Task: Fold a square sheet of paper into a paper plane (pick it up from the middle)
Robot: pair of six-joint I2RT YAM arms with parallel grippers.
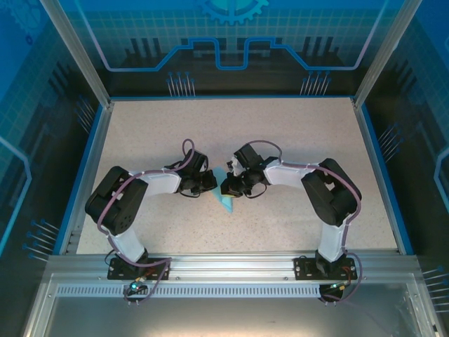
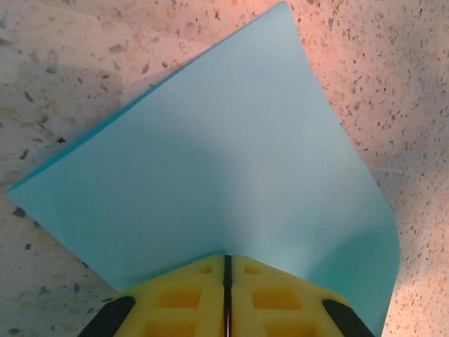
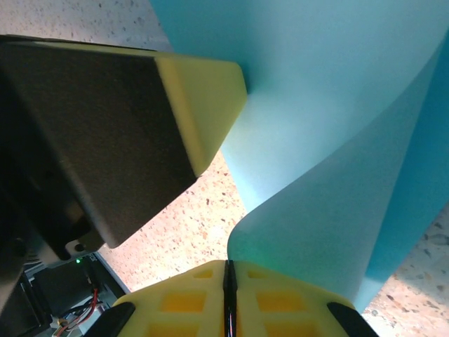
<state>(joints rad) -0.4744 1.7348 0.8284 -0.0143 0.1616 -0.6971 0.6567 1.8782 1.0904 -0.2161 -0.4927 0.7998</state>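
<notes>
The square sheet of paper [image 1: 226, 200], thin and light blue, is partly lifted off the table between both arms at the middle. In the left wrist view the paper [image 2: 224, 154] spreads away from my left gripper [image 2: 226, 258], whose yellow jaws are shut on its near edge. My right gripper [image 3: 229, 264] is shut on another edge of the paper [image 3: 337, 105], which curls up and over in a bend. The left gripper's yellow fingertip [image 3: 203, 98] pinches the sheet close by. From above, the left gripper [image 1: 212, 181] and right gripper [image 1: 228, 187] nearly touch.
The speckled beige table [image 1: 295, 140] lies open around the arms. A blue border [image 1: 382, 175] and aluminium posts [image 1: 77, 53] fence it in. The metal rail [image 1: 231, 265] carrying both arm bases runs along the near edge.
</notes>
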